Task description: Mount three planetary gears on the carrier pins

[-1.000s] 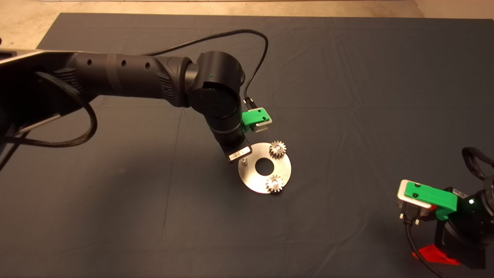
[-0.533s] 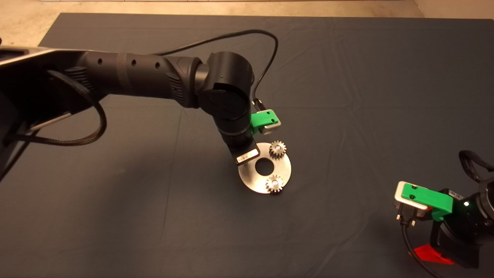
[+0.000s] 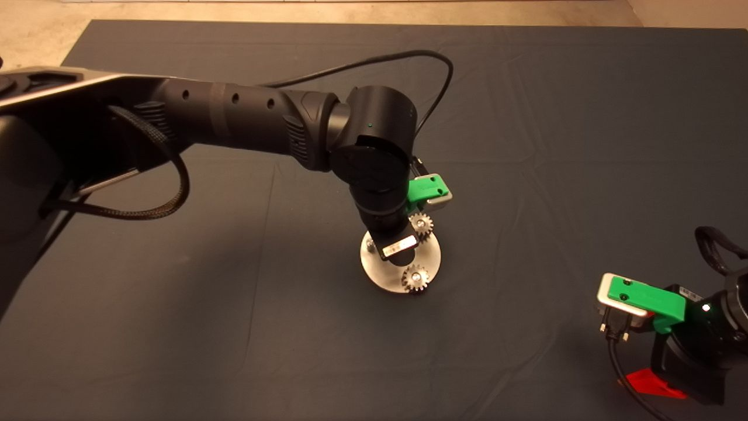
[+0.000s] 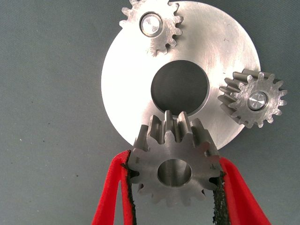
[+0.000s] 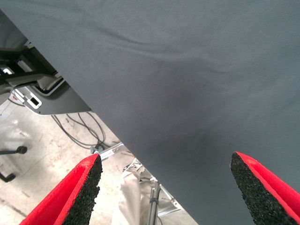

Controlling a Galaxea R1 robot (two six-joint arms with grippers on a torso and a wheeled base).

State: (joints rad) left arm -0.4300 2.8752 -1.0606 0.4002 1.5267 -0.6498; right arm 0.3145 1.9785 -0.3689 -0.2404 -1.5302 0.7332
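Gears: three in all. Two sit on pins on the disc (image 4: 131,84): one gear (image 4: 152,26) at the disc's edge, another gear (image 4: 253,99) hanging partly over the rim. The third gear (image 4: 174,169) is up in the left gripper.
Pins: two show as shiny round tops poking through the bores of the seated gears; in the head view a third, bare pin (image 3: 369,245) stands near the disc's left edge, just beside the wrist.
Disc: one, flat and shiny, with a big centre hole (image 4: 180,87), lying on the dark mat (image 3: 526,146) on the desk.
Left gripper (image 4: 174,187): clamped on the third gear, one red finger (image 4: 112,192) on each side with the pads biting into the teeth. The bore faces the wrist camera and looks empty.
Left arm: comes in from the left of the head view, wrist bent down right over the disc, covering part of it.
Right gripper (image 5: 166,187): spread wide, holding nothing, parked at the lower right edge of the head view, well apart from the disc.
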